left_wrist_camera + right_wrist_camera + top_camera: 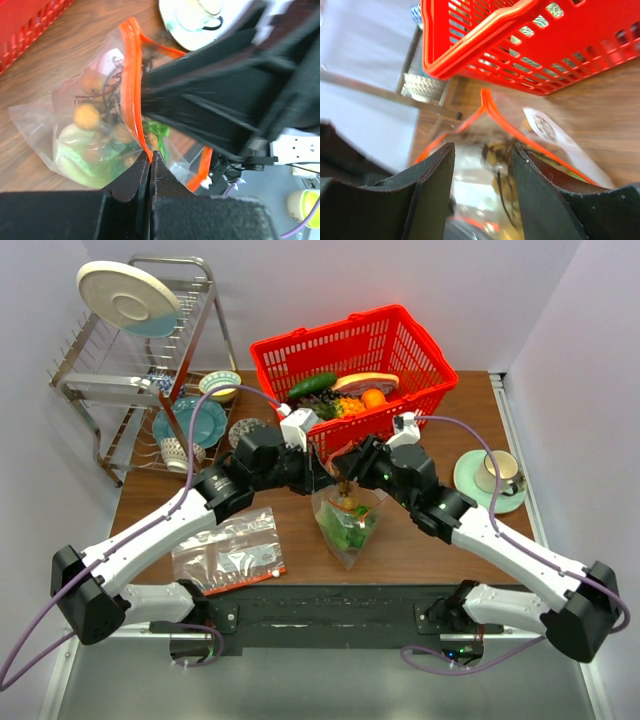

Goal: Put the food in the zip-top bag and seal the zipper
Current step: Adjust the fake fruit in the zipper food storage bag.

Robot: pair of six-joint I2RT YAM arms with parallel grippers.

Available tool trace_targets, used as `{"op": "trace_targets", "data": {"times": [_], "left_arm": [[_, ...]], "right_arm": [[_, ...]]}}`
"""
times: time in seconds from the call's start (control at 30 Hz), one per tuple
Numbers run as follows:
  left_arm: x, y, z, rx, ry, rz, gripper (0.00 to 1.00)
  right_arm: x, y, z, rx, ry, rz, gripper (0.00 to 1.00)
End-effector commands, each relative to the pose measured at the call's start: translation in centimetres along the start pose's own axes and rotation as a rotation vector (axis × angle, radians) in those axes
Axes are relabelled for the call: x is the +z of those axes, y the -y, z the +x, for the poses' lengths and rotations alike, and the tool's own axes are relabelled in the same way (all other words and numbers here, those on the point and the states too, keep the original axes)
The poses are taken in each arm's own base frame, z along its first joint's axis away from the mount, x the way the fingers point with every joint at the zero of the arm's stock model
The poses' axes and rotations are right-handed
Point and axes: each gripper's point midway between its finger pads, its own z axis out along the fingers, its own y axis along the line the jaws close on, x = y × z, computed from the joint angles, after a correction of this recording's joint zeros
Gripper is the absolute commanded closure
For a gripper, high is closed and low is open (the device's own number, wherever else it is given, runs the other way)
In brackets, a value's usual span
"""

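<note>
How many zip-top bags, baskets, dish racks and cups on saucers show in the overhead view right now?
Zip-top bags: 2 (filled bag, flat bag)
Red basket: 1
Dish rack: 1
Cup on saucer: 1
Total: 5

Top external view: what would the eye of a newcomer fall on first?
The red basket at the far side of the table strikes first. In front of it, at the centre, the zip-top bag holds green and brown food. The left tool is shut on its orange zipper, and the right tool is open at the bag's mouth.
</note>
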Motion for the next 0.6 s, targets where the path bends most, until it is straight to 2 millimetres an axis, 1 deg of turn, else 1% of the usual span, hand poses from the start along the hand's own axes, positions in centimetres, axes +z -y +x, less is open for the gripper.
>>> {"op": "trace_targets", "data": {"times": [0.0,0.03,0.07,0.13,0.2,0.23,0.27,0.33,0.37,0.4,0.43,0.47,0.5,0.53,0.57], "left_arm": [[-1.2,0.5,-2.9,0.061,0.082,-0.024,1.0],[-1.4,0.5,-3.0,0.065,0.088,-0.028,1.0],[-1.5,0.7,-3.2,0.068,0.09,-0.026,1.0],[-1.7,1.0,-3.5,0.073,0.097,-0.021,1.0],[-1.9,1.2,-3.7,0.079,0.099,-0.013,1.0],[-2.0,1.3,-3.8,0.086,0.099,-0.007,1.0],[-2.1,1.4,-3.8,0.09,0.101,-0.007,1.0],[-2.1,1.5,-3.8,0.099,0.096,-0.005,1.0],[-2.2,1.5,-3.9,0.102,0.098,-0.005,1.0],[-2.3,1.5,-3.8,0.103,0.095,-0.004,1.0],[-2.2,1.5,-3.7,0.104,0.09,-0.001,1.0],[-2.2,1.5,-3.7,0.104,0.088,-0.001,1.0],[-2.2,1.5,-3.7,0.104,0.087,0.001,1.0],[-2.1,1.5,-3.5,0.105,0.082,0.003,1.0],[-2.2,1.5,-3.5,0.105,0.082,0.003,1.0]], "right_arm": [[-2.7,0.6,-1.4,-0.252,-0.009,0.026,0.47],[-3.1,0.9,-1.6,-0.278,-0.007,0.035,0.48],[-3.7,0.8,-2.2,-0.313,0.014,0.031,0.49],[-4.3,1.4,-2.9,-0.357,0.037,0.057,0.5],[-5.0,1.0,-3.7,-0.402,0.061,0.043,0.51],[-5.1,0.9,-3.9,-0.462,0.06,0.032,0.51],[-5.4,0.3,-4.5,-0.488,0.069,0.017,0.5],[-5.5,-0.2,-4.7,-0.58,0.042,0.001,0.5],[-5.9,-1.6,-5.6,-0.597,0.049,-0.031,0.5],[-5.4,-1.3,-5.0,-0.625,0.001,-0.017,0.5],[-5.3,-1.7,-5.1,-0.654,-0.014,-0.028,0.5],[-5.6,-3.2,-5.8,-0.662,-0.014,-0.067,0.51],[-4.7,-2.8,-4.7,-0.681,-0.083,-0.055,0.53],[-4.5,-3.1,-4.4,-0.694,-0.112,-0.064,0.55],[-4.5,-4.3,-5.1,-0.692,-0.114,-0.079,0.55]]}}
